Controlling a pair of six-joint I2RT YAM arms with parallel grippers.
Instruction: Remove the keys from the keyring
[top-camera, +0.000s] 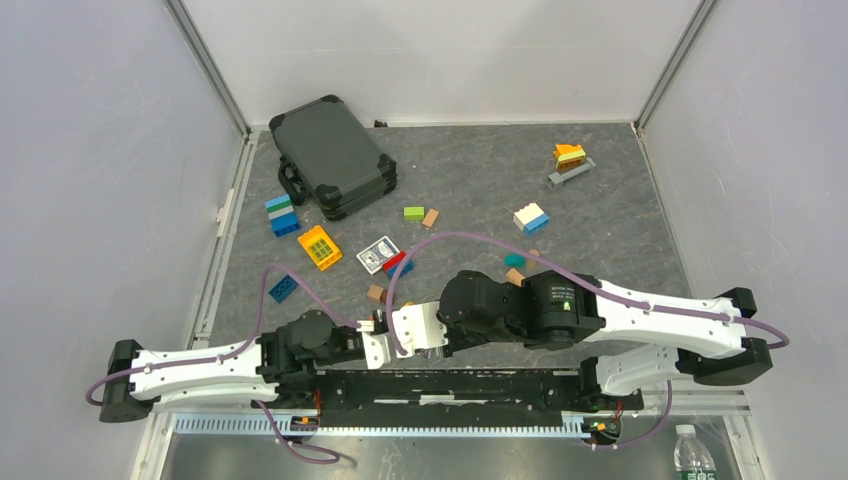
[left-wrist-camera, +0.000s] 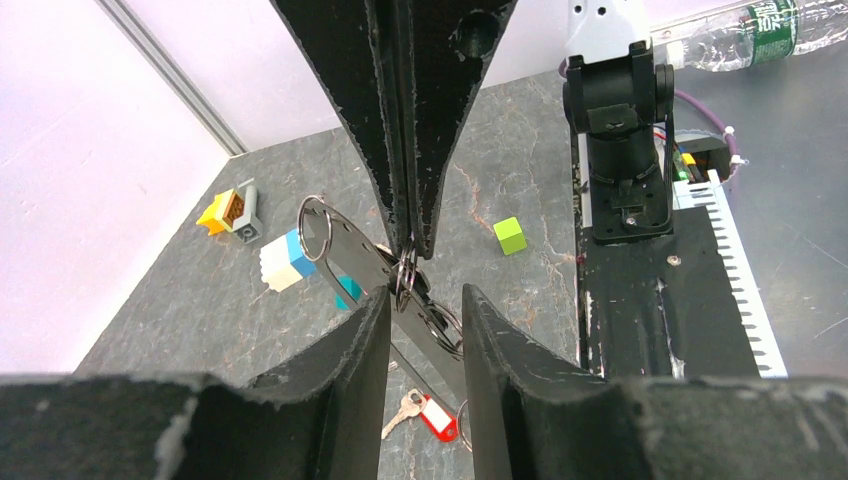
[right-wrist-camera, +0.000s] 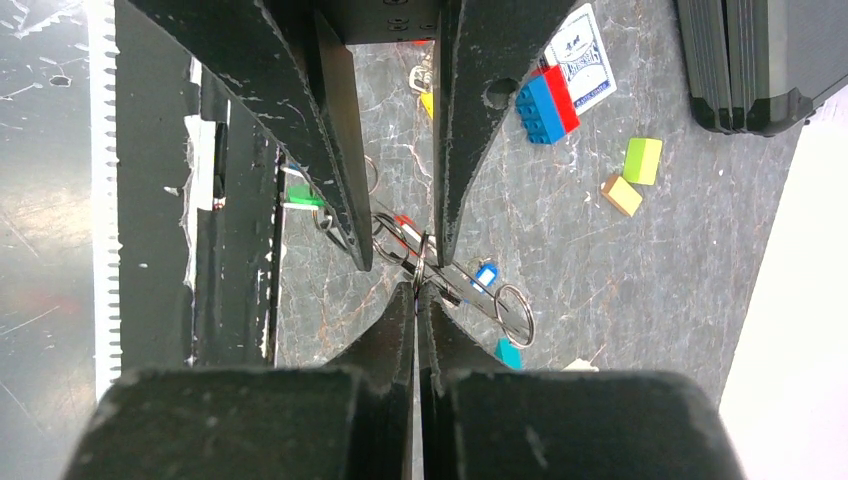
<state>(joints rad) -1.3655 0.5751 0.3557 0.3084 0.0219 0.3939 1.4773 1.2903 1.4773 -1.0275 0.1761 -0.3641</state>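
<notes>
Black case (top-camera: 330, 155) and blocks (top-camera: 531, 217) lie clear on the counter (top-camera: 480, 180). My arms fold inward, meeting near its front edge. My left end effector (left-wrist-camera: 425, 300), part open, is at the keyring (left-wrist-camera: 345, 255) but does not grip it. My right end effector (right-wrist-camera: 420, 292) is pinched shut on a small ring (left-wrist-camera: 405, 268) threaded there. A red-headed key (left-wrist-camera: 435, 417) lies beneath; other keys are half hidden.

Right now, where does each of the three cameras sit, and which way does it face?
Top: above and behind the robot, looking down on the table; left arm and right arm show.
Left wrist: on that arm, facing the right arm's base; left fingers foremost.
Right wrist: facing the card box; right fingers foremost.
Both wrist views share the keyring.
</notes>
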